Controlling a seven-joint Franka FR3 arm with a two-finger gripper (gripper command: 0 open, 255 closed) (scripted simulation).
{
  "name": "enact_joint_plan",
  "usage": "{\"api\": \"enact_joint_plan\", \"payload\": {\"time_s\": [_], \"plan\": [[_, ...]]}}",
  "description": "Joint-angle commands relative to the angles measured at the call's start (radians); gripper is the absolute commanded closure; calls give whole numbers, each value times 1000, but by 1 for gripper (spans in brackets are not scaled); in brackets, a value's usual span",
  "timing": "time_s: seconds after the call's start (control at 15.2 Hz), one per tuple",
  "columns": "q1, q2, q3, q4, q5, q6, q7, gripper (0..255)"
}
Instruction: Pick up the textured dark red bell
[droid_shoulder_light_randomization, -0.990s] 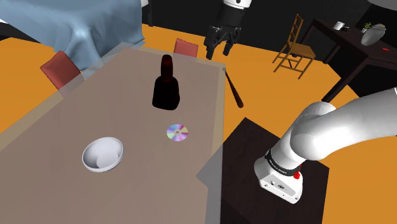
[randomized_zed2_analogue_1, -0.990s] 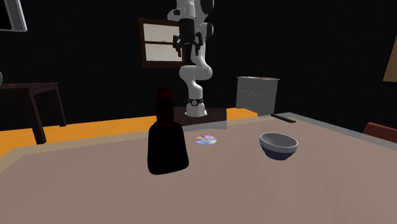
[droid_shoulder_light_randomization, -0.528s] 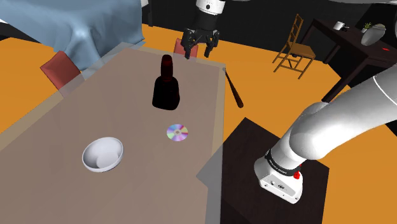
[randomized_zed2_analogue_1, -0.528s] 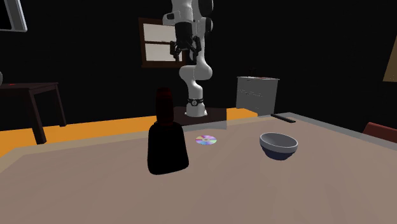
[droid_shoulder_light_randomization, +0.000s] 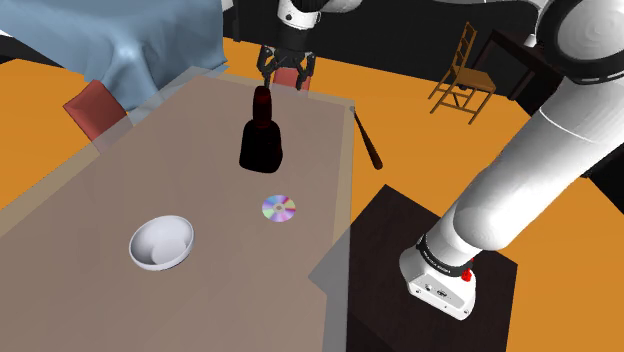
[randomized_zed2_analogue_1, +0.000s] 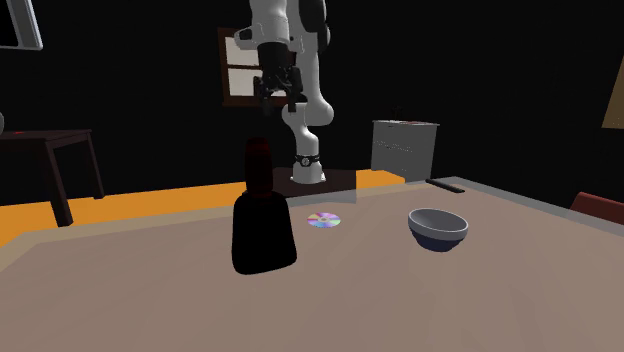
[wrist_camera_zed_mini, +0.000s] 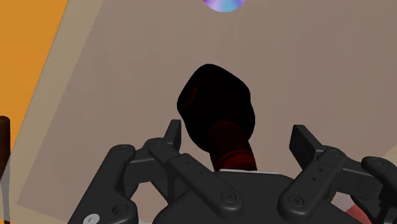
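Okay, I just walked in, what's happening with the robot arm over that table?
A white robot arm is going for the dark red bell, which stands upright on the table. Its black gripper hovers above the bell's handle with the fingers open, so nothing is gripped yet. A shiny disc and a white bowl lie on the table, apart from the bell.
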Motion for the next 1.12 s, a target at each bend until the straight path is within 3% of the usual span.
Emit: {"api": "enact_joint_plan", "payload": {"time_s": [0.0, 0.46, 1.06], "plan": [[-4, 73, -3, 70, -4, 7, 39, 0], [-10, 341, -29, 345, -10, 12, 156, 0], [-9, 362, -30, 274, -7, 105, 147, 0]]}}
